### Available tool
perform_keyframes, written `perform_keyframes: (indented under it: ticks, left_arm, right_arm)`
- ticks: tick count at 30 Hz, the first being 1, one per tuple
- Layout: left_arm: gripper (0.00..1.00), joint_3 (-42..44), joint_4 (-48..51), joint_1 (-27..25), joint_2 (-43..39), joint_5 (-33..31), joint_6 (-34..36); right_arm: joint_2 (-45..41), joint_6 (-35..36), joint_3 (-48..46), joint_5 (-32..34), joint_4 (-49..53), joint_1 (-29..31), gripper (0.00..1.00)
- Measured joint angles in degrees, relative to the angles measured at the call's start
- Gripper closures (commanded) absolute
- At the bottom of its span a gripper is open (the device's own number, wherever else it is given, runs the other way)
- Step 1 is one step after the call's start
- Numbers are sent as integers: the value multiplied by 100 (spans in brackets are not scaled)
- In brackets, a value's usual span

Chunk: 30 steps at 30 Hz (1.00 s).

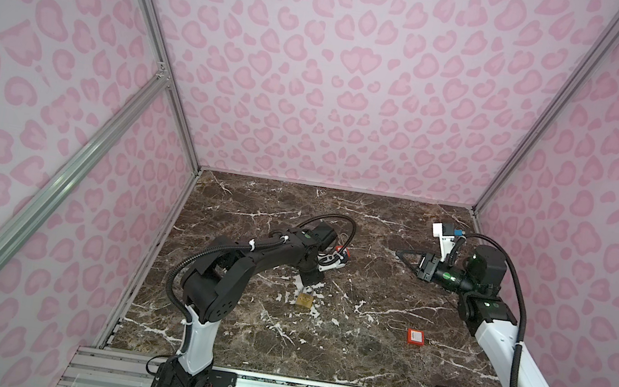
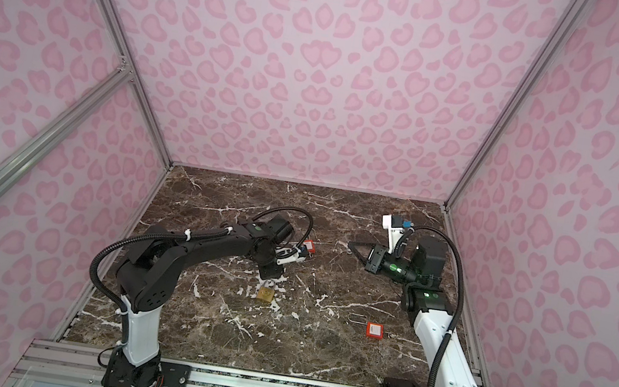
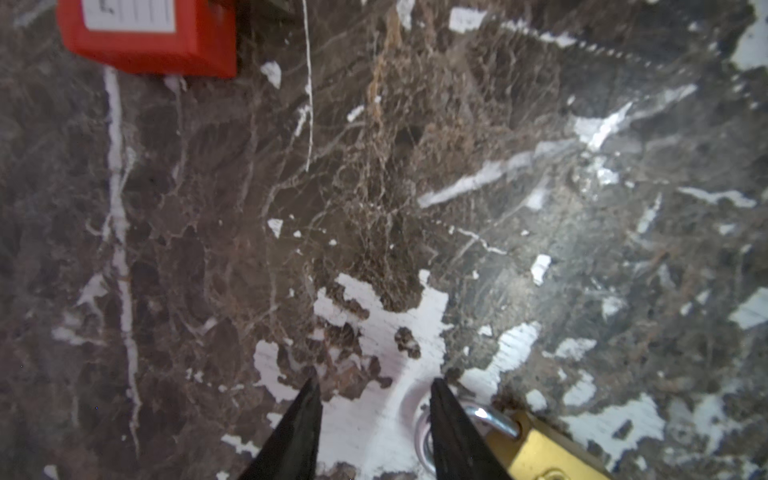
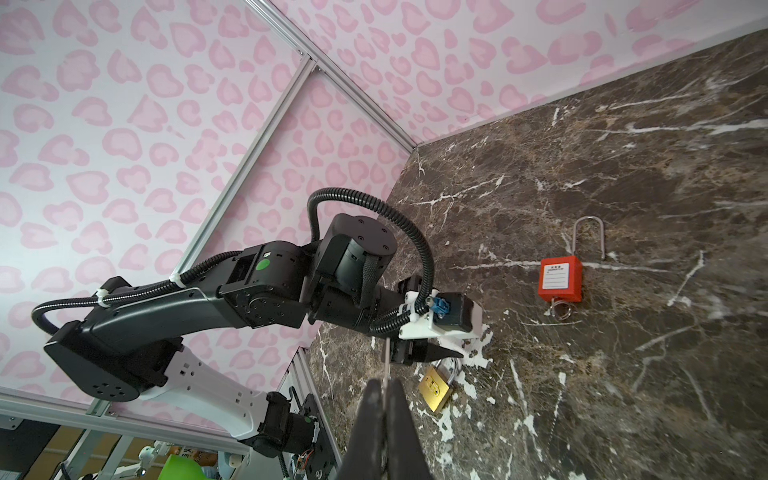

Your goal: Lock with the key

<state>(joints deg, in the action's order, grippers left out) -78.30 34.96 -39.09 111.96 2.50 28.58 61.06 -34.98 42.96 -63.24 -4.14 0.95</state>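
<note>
The left pincer is positioned low over the counter, with its jaws parted and nothing clamped between them. In the left wrist view, bare counter is seen between the two fingertips. The brass padlock is laid flat on the counter right at the tips of this pincer, on the side toward the arm bases. Its silver shackle is crossed by one fingertip, though whether the two touch cannot be told.

The right pincer is held above the counter, well apart from the brass padlock, and is pointed toward the left arm. Its jaws are clenched. In the right wrist view a thin metal blade, read as the key, is seen edge-on protruding from between the fingertips.

A red padlock is found just beyond the wrist of the left pincer, on the side away from the arm bases. A second red padlock is laid nearer the front edge, well apart from both pincers, with its thin shackle stretched toward the brass padlock.
</note>
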Motion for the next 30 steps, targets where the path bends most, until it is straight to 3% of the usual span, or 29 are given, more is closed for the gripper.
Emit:
perform_keyframes:
  ticks: [30]
  left_arm:
    - [54,42,-22,-116,179,-354,-44]
  right_arm:
    - [66,-190,-11,-22,-245,-46,100]
